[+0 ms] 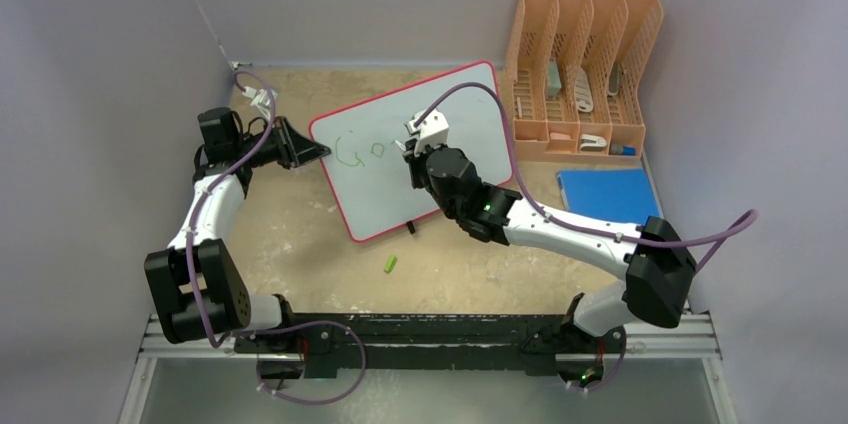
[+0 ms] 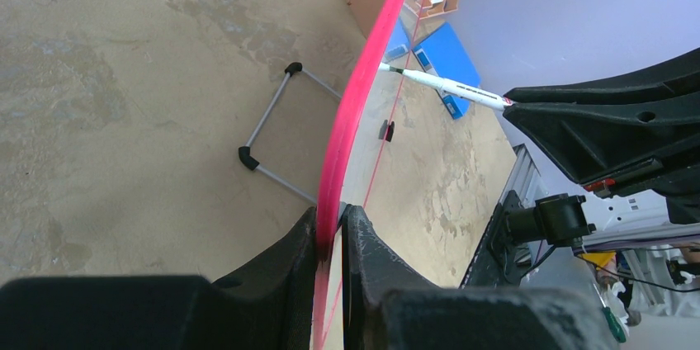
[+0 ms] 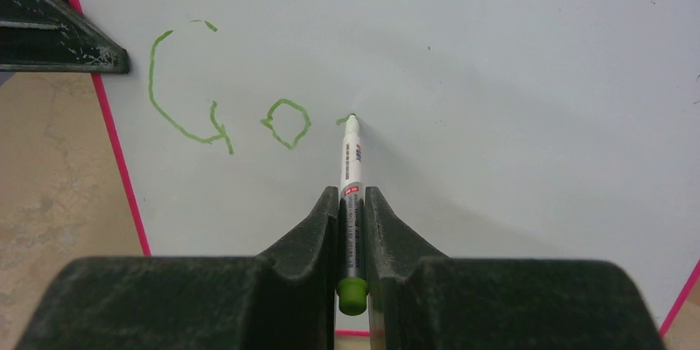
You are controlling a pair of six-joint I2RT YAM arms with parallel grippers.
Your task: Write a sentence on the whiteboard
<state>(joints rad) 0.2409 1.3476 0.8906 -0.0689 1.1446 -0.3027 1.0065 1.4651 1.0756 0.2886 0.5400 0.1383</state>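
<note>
Clamping the red rim at the left edge of the whiteboard [image 1: 470,109], the left gripper [image 2: 330,219] had its fingers pressed together on that thin edge alone. The board sat mid-table, skewed to the table edges. Pen pressure could therefore pivot or slide it in the grip. Just right of the clamp, the sentence [image 3: 286,101] consisted of "G", "o" and the start of a third letter. Any board shift would misplace the following strokes. The pen [image 3: 351,160] had its tip on the surface just right of the "o". The right gripper [image 3: 352,201] was closed on the pen barrel. Excess downward force could push the pen back through the fingers, and too little would break the line.
</note>
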